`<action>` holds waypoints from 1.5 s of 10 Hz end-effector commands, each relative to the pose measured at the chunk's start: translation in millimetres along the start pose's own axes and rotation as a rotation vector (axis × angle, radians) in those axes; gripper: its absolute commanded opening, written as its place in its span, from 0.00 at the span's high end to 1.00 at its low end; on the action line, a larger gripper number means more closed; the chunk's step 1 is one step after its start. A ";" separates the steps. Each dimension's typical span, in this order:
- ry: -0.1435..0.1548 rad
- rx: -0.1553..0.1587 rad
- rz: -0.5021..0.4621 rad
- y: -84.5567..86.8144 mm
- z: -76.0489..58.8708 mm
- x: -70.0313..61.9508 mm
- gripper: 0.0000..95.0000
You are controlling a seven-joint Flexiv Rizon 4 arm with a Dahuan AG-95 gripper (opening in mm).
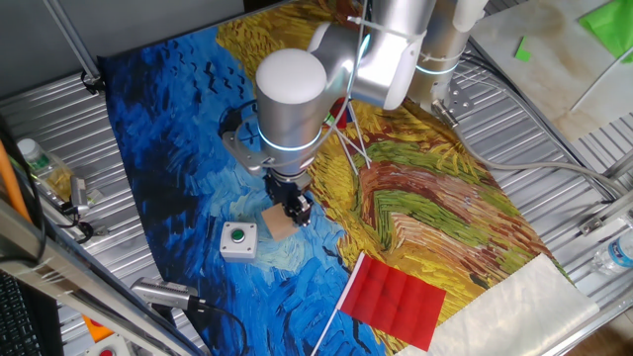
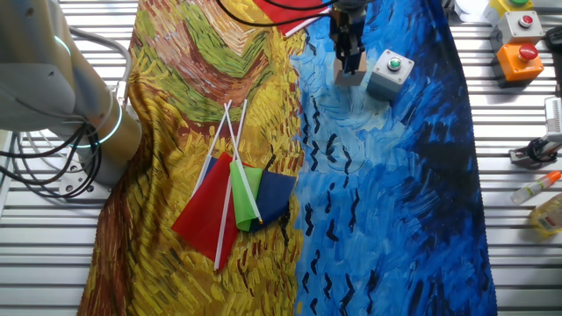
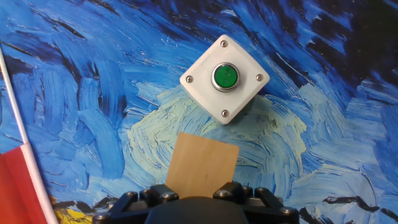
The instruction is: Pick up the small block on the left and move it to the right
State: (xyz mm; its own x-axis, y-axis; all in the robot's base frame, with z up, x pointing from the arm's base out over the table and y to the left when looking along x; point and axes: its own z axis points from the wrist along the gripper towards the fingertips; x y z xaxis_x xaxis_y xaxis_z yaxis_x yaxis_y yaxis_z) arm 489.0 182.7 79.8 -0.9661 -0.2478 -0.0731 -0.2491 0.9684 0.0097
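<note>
The pincer [image 1: 296, 211] is open above the small block [image 1: 279, 222], its fingers not touching the cube. The block sits on the counter [image 1: 178, 148], a white button box [image 1: 238, 239] just beyond the pincer.

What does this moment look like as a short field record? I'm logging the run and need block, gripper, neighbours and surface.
block: small tan wooden cube on the blue part of the painted cloth
gripper: gripper open above the block, not touching it
nearest neighbour: white box with green button, beside the block, apart from it
other items: red flag near the cloth's edge; bundle of flags on the yellow part
</note>
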 end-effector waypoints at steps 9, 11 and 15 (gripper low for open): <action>-0.017 0.004 -0.017 0.1 10.3 0.1 0.20; -0.017 0.003 -0.022 0.1 10.6 0.2 0.20; -0.016 0.004 -0.023 0.1 10.7 0.2 0.20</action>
State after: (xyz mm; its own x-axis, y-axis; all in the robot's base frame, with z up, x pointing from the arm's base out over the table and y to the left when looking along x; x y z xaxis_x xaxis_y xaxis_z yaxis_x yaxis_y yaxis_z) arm 489.5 183.5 68.9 -0.9584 -0.2706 -0.0904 -0.2721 0.9623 0.0044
